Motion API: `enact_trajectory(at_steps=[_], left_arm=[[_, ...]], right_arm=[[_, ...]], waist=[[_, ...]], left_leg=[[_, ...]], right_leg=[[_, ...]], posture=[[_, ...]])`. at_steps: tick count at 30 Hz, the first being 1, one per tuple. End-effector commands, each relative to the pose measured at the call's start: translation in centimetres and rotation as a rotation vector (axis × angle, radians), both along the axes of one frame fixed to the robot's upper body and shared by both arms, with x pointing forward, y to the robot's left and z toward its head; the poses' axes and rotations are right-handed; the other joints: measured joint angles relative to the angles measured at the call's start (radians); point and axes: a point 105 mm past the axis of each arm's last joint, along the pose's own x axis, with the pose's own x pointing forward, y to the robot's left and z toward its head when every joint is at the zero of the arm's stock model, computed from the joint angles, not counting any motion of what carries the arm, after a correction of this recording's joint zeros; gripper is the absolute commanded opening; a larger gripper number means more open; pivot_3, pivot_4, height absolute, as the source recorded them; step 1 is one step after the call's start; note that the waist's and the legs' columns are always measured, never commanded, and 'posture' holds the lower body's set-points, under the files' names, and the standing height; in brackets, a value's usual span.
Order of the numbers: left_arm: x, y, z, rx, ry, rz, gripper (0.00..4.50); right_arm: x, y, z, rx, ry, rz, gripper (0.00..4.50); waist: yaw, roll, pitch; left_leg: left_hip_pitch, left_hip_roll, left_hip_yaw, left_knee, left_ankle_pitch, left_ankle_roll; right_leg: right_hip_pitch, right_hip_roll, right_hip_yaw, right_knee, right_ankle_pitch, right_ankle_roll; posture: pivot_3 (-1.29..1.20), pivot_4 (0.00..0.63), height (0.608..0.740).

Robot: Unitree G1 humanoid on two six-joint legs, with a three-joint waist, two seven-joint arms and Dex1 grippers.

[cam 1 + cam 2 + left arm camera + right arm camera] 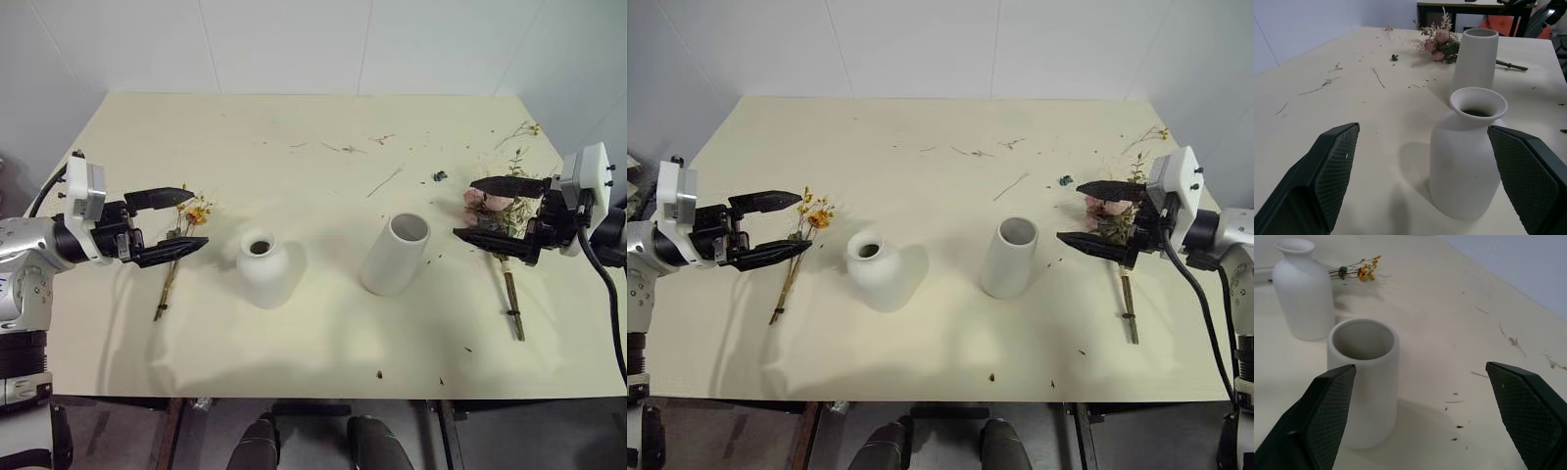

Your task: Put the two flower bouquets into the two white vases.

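Note:
Two white vases stand mid-table: a squat narrow-mouthed vase (263, 266) on the left and a taller cylinder vase (396, 255) on the right. The thin yellow-orange bouquet (182, 245) lies flat left of the squat vase. My left gripper (186, 219) hovers over it, open, pointing toward the vases. The pink rose bouquet (496, 213) lies at the table's right side, its stem (511, 304) running toward the front edge. Above it hangs my right gripper (464, 209), open and empty, pointing left. The squat vase (1467, 156) stands between my left fingers in the left wrist view, the cylinder (1364, 377) in the right wrist view.
Loose twigs and scraps (384, 180) lie scattered over the far half of the cream table (323, 352). A small dark scrap (440, 176) lies near the rose bouquet. White walls close off the back.

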Motion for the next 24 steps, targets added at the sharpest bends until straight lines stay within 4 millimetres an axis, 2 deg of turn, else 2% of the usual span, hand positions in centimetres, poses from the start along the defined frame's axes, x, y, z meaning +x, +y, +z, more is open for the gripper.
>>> enact_trajectory(at_steps=[1, 5, 7, 10, 13, 16, 19, 24], left_arm=[[-0.4, 0.5, 0.8, 0.014, -0.048, 0.019, 4.48], [-0.5, 1.2, 0.7, 0.027, -0.047, 0.049, 4.48], [-0.4, 1.8, 0.3, 0.088, -0.016, 0.095, 4.48], [0.3, 3.6, -0.6, 0.221, 0.091, 0.249, 4.48], [0.2, 4.3, -1.2, 0.304, 0.206, 0.362, 4.48], [-0.1, 4.4, -2.5, 0.374, 0.365, 0.486, 4.48], [0.5, 5.4, -4.0, 0.391, 0.496, 0.671, 4.48], [1.2, 5.3, -5.9, 0.42, 0.587, 0.796, 4.48]], right_arm=[[-0.2, 0.8, 0.5, -0.015, -0.04, 0.045, 4.5], [0.2, 0.7, 0.2, -0.014, -0.038, 0.045, 4.5], [0.4, 0.7, 0.3, -0.018, -0.038, 0.053, 4.5], [0.4, 1.1, 0.4, -0.029, -0.027, 0.092, 4.5], [0.5, 1.8, 0.8, -0.017, -0.026, 0.139, 4.5], [0.0, 3.1, 1.0, -0.037, -0.026, 0.228, 4.5], [-0.6, 3.4, 0.7, -0.071, -0.008, 0.272, 4.5], [-1.7, 3.7, 1.0, -0.097, 0.011, 0.325, 4.5]], waist=[[0.0, 0.0, 0.0], [0.0, 0.0, 0.0], [0.0, 0.0, 0.0], [-0.005, 0.0, 0.0], [-0.008, 0.001, 0.0], [-0.007, 0.001, 0.001], [-0.004, 0.001, 0.001], [0.0, 0.001, 0.001]], left_leg=[[0.0, 0.0, 0.0, 0.0, 0.0, 0.0], [0.0, 0.0, 0.0, 0.0, 0.0, 0.0], [0.0, 0.0, 0.0, 0.0, 0.0, 0.0], [0.0, 0.0, 0.0, -0.001, 0.0, 0.0], [0.0, 0.0, 0.0, -0.001, 0.0, 0.0], [0.0, 0.0, 0.0, -0.001, 0.0, 0.0], [0.0, 0.001, 0.0, -0.001, 0.0, 0.001], [0.0, 0.0, 0.0, -0.001, 0.0, 0.001]], right_leg=[[0.0, 0.0, 0.0, 0.0, 0.0, 0.0], [0.0, 0.0, 0.0, 0.0, 0.0, 0.0], [0.0, 0.0, 0.0, 0.0, 0.0, 0.0], [-0.001, 0.001, 0.0, 0.001, 0.0, 0.0], [-0.001, 0.001, 0.0, 0.001, 0.0, 0.0], [-0.001, 0.0, 0.001, 0.001, 0.0, 0.0], [-0.001, 0.001, 0.001, 0.001, -0.001, 0.0], [-0.001, 0.001, 0.001, 0.002, -0.001, 0.0]], posture=[[0.0, 0.15, 0.74], [0.0, 0.15, 0.74], [0.0, 0.15, 0.74], [0.0, 0.15, 0.74], [0.0, 0.15, 0.74], [0.0, 0.15, 0.74], [0.0, 0.15, 0.74], [0.0, 0.15, 0.74]])
